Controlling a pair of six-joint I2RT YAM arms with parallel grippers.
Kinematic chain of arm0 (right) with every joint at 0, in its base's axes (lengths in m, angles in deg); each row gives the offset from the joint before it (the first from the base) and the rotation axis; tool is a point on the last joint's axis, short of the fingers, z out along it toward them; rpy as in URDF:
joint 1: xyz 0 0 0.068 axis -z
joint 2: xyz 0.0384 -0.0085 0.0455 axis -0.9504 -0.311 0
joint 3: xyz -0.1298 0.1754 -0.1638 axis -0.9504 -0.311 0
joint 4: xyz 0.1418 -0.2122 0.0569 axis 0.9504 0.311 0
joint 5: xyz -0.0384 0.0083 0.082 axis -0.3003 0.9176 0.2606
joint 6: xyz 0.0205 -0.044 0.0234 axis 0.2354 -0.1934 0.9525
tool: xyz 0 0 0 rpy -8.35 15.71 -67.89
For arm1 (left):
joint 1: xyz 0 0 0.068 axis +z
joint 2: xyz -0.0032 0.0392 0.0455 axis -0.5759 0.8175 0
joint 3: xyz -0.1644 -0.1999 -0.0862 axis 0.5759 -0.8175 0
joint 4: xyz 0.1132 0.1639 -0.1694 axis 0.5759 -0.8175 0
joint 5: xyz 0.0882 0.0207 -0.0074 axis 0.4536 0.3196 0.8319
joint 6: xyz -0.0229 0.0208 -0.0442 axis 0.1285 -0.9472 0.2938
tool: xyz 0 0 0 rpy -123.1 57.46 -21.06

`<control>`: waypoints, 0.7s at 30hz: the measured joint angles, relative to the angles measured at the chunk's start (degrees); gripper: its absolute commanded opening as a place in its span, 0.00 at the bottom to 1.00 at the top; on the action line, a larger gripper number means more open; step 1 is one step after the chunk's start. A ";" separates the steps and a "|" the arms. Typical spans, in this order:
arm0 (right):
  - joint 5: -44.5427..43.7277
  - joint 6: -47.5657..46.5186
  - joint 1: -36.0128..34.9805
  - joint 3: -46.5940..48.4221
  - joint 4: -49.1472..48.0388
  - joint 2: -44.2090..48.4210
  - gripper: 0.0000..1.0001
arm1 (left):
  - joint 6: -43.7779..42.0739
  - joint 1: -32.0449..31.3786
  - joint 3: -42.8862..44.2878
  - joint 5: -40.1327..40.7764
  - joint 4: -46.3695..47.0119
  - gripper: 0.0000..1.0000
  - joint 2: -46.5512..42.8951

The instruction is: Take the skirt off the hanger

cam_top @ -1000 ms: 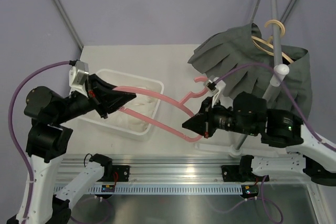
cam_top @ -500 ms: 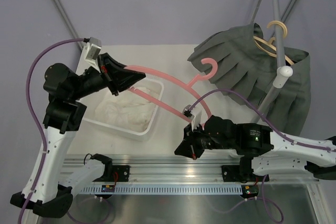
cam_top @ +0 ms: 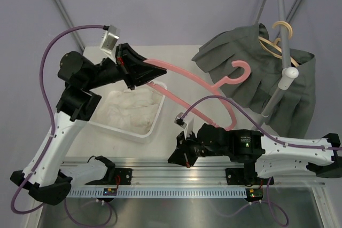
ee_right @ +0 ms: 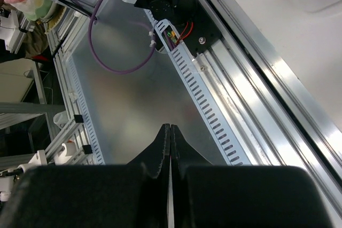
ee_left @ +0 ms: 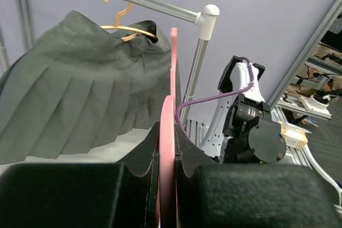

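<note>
My left gripper (cam_top: 159,70) is shut on one end of a bare pink hanger (cam_top: 181,71) and holds it in the air, hook toward the rack. In the left wrist view the pink hanger (ee_left: 170,126) is pinched edge-on between the jaws. A grey pleated skirt (cam_top: 243,60) hangs on a wooden hanger (cam_top: 279,28) on the rail at the back right; it also shows in the left wrist view (ee_left: 75,94). My right gripper (cam_top: 175,156) is shut and empty, low by the front rail, apart from the pink hanger. In its own view it (ee_right: 170,129) points over the metal floor.
A white bin (cam_top: 152,126) left of centre holds a crumpled white cloth (cam_top: 131,110). The rack's upright pole (cam_top: 275,97) with its white cap (cam_top: 288,73) stands at the right. Aluminium rails (cam_top: 214,165) run along the near edge. My right arm (ee_left: 251,126) shows in the left wrist view.
My left arm has lifted the pink hanger and swung it right, its hook now before the grey skirt. My right gripper has moved away from the hanger, down and left to the front rail.
</note>
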State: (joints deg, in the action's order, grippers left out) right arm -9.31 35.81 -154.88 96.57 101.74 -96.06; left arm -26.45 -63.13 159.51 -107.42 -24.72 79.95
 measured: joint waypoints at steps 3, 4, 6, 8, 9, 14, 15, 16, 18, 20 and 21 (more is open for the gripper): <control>-0.31 0.04 -0.20 0.00 -0.98 -0.76 0.00 | -0.87 -3.34 1.03 1.46 0.46 0.00 3.56; -0.50 0.07 -0.20 -0.04 -1.11 -0.87 0.00 | -1.03 -4.17 1.42 1.95 0.50 0.00 4.90; -0.66 0.28 -0.20 -0.76 -2.12 -0.68 0.00 | -1.36 -5.60 2.40 2.58 0.28 0.00 7.45; -0.72 0.72 -0.20 -2.08 -2.93 -0.17 0.00 | -1.90 -7.02 5.03 3.37 -0.66 0.00 10.82; -0.79 0.94 -0.20 -2.75 -3.32 0.11 0.00 | -2.32 -7.80 6.82 3.76 -0.98 0.00 12.72; -1.46 2.21 -0.22 -6.16 -4.35 2.38 0.00 | -3.26 -11.56 15.45 5.29 -2.21 0.00 21.46; -1.66 2.43 -0.22 -6.51 -4.44 2.80 0.00 | -3.32 -12.11 17.27 5.49 -2.23 0.00 23.26; -2.01 2.67 -0.22 -6.91 -4.50 3.37 0.00 | -3.39 -12.57 19.10 5.62 -2.47 0.00 24.85; -2.51 3.17 -0.24 -7.78 -5.16 4.61 0.00 | -3.54 -13.42 23.82 5.75 -3.63 0.00 28.57; -2.69 3.58 -0.24 -8.46 -5.55 5.68 0.00 | -3.67 -13.97 28.06 5.86 -4.33 0.00 31.87; -2.78 3.76 -0.26 -8.81 -5.70 6.25 0.00 | -3.67 -14.25 29.92 5.90 -4.74 0.00 33.29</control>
State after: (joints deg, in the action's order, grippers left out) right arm -12.09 39.57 -155.14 87.77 96.03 -89.81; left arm -30.12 -77.38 189.43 -101.52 -29.46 113.24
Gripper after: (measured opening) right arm 0.009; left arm 0.103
